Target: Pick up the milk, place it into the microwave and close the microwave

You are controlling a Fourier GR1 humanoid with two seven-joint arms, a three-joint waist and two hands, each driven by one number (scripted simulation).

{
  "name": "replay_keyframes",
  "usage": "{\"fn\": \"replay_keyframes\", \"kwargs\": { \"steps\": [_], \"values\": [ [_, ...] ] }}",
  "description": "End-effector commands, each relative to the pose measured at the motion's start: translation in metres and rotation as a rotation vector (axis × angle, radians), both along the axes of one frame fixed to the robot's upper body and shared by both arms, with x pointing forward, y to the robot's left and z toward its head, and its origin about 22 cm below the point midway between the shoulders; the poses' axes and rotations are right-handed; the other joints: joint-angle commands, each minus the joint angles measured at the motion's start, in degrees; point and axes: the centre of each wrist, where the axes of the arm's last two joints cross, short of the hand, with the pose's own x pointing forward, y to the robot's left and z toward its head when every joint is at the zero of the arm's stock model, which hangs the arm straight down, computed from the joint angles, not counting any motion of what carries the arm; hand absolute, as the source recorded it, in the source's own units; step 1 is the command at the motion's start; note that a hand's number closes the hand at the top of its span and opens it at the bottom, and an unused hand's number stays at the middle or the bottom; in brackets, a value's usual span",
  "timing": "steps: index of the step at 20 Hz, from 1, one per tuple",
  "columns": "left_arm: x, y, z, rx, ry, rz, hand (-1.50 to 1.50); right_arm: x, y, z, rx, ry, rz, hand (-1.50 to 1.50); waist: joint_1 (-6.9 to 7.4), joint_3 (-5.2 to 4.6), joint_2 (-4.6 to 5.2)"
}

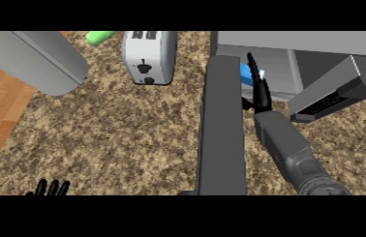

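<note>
Milk (pixel 249 74): blue-and-white carton, only a sliver visible, at the mouth of the microwave (pixel 286 42), just past the door's far end. Whether it rests on the cavity floor or hangs in the hand cannot be told.

Right hand (pixel 259 88): reaches into the opening, fingers long and dark, lying against the carton. The door edge hides most of the contact, so whether they are wrapped round the milk or straightened off it cannot be told.

Microwave: grey box at upper right, cavity facing the robot. Door (pixel 221 125) wide open, seen edge-on as a long dark slab running from the opening down toward the lower edge of the view.

Progress, as judged: pick-up done; milk at or inside the opening; release unconfirmed. Left to do: let go, draw the forearm out, swing the door shut.

Obstruction: right forearm (pixel 297 156) lies between door and cavity, so the door has no free path until the arm clears.

Left hand (pixel 49 188): lower left edge, fingers up and straight, resting.

Other items: toaster (pixel 148 57), left of the door, well apart from it. Green object (pixel 100 36) at the top, beside the toaster, identity unclear. Large grey appliance (pixel 39 62) at upper left. Angled grey unit (pixel 330 93) at right, near the microwave. Speckled counter (pixel 121 134) under all.
</note>
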Motion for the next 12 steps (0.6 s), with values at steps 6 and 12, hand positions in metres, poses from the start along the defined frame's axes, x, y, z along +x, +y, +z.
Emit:
{"fn": "replay_keyframes", "kwargs": {
  "steps": [6, 12],
  "values": [
    [-0.013, 0.001, 0.009, 0.000, 0.029, 0.027, -1.50, -0.043, -0.017, -0.046, 0.108, -0.022, 0.045, -1.50, -2.38, -0.14, -1.11],
    [-0.008, -0.008, -0.007, 0.025, 0.063, 0.014, -1.50, -0.063, -0.026, -0.063, 0.200, -0.003, 0.145, -1.50, -4.01, -0.27, -1.81]
  ]
}}
